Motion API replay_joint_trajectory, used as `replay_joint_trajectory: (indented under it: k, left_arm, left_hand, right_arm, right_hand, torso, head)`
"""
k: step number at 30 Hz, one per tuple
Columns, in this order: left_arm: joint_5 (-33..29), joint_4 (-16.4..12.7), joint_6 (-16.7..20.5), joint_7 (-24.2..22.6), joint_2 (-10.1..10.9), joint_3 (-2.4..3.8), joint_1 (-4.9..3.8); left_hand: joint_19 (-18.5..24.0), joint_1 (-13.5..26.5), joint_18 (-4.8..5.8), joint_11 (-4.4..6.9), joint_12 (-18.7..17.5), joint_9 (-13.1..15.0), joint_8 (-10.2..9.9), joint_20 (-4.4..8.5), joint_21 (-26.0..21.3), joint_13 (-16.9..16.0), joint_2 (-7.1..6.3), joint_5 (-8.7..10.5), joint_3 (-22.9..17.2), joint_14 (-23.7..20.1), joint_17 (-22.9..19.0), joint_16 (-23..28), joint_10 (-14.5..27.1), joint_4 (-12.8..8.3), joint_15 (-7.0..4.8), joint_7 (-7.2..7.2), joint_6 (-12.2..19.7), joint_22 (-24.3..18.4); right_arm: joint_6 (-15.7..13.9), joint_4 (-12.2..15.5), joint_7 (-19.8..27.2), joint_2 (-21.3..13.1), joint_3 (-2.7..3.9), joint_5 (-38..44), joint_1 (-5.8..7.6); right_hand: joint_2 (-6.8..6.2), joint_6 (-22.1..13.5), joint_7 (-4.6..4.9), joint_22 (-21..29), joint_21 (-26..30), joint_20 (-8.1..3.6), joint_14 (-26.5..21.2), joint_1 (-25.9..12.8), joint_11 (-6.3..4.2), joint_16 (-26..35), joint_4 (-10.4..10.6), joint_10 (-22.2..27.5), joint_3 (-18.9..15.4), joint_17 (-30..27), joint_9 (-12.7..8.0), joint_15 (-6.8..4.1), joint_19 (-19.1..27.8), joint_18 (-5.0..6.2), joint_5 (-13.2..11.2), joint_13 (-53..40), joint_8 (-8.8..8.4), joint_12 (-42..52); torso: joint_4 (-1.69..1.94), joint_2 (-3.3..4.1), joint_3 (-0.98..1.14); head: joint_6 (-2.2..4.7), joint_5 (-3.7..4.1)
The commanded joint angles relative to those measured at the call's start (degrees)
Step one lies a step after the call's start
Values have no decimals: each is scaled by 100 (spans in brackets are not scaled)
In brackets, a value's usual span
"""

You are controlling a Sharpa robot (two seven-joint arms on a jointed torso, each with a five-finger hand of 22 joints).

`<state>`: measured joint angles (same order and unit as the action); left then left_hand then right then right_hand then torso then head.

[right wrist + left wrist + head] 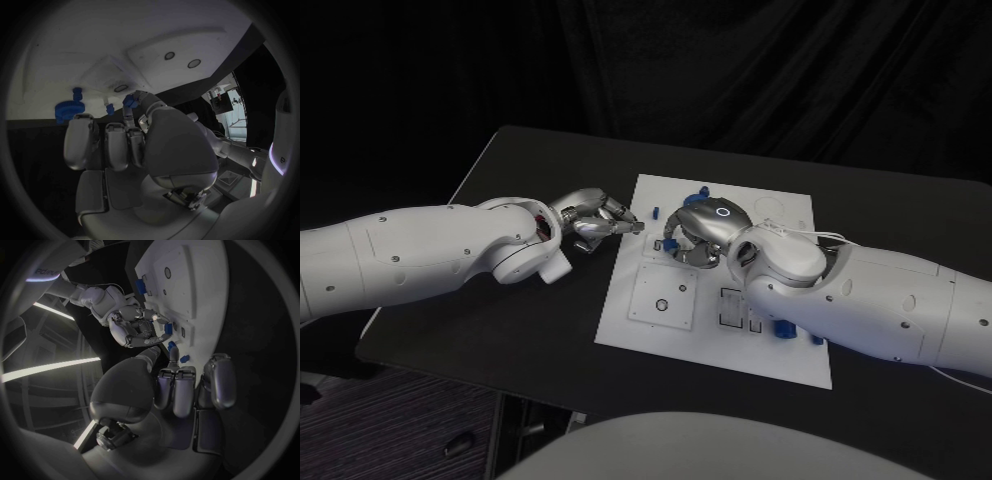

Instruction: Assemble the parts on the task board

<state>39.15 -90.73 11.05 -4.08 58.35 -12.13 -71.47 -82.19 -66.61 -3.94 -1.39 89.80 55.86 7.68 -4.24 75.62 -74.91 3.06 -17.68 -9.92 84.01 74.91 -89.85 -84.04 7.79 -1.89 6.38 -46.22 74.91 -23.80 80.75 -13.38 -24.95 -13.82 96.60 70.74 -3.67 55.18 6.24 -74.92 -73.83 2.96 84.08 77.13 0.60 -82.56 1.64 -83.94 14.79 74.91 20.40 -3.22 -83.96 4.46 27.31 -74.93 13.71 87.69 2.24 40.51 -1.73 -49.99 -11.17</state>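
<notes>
The white task board (718, 300) lies mid-table. My right hand (698, 234) hovers over its far left part and pinches a small blue part (129, 100) between thumb and a finger; the left wrist view shows that part (167, 328) in the right hand (130, 326) too. My left hand (599, 222) sits at the board's left edge with fingers (185, 390) curled. Two small blue pieces (172, 345) (185, 358) stand on the board beyond its thumb tip; it holds neither. More blue parts stand on the board (704, 190) (653, 212) (65, 108).
Two more blue parts (783, 328) (816, 338) lie near the board's front right, beside my right forearm. A square raised plate (664, 296) with holes sits on the board's near left. Bare black table (516, 330) lies left of the board.
</notes>
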Motion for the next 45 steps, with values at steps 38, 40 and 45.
replay_joint_trajectory:
  k: [38, 40, 45]
  left_arm:
    - [-418, 68, -542, -637, -322, 4, 108]
    - [-418, 77, -536, -633, -325, 4, 108]
    - [-418, 87, -535, -644, -338, 4, 111]
  left_hand:
    - [90, -379, 1, -113, 20, -1096, -120, -128, -148, -1509, 84, -96, 176, 599, 1509, -15, -596, 95, 114, 66, -122, 987]
    - [94, -390, -1, -110, 20, -1109, -115, -126, -155, -1509, 89, -116, 175, 599, 1509, -15, -596, 94, 112, 63, -118, 985]
    - [93, -424, 0, -110, 20, -1152, -116, -123, -152, -1509, 102, -166, 169, 599, 1509, -15, -596, 88, 108, 66, -83, 986]
  right_arm:
    - [-907, 338, 457, -114, 12, -315, -13]
    - [-907, 344, 453, -120, 12, -316, -13]
    - [-923, 353, 441, -118, 12, -333, -13]
  right_hand:
    - [53, 32, -165, -1037, -35, -58, 374, -168, -58, -33, -66, -305, 42, 442, 673, -62, -74, -92, -73, -1059, 119, 28]
    - [53, 32, -165, -1037, -35, -58, 374, -168, -58, -33, -66, -305, 42, 442, 673, -62, -74, -92, -73, -1059, 119, 28]
    - [55, 33, -166, -1037, -35, -58, 375, -169, -59, -37, -68, -309, 44, 447, 679, -63, -75, -91, -79, -1065, 124, 31]
  torso:
    - [-27, -10, 9]
    - [-26, -11, 9]
    - [-30, -11, 11]
  head:
    - [-1, -10]
    - [-1, -3]
    - [-1, 3]
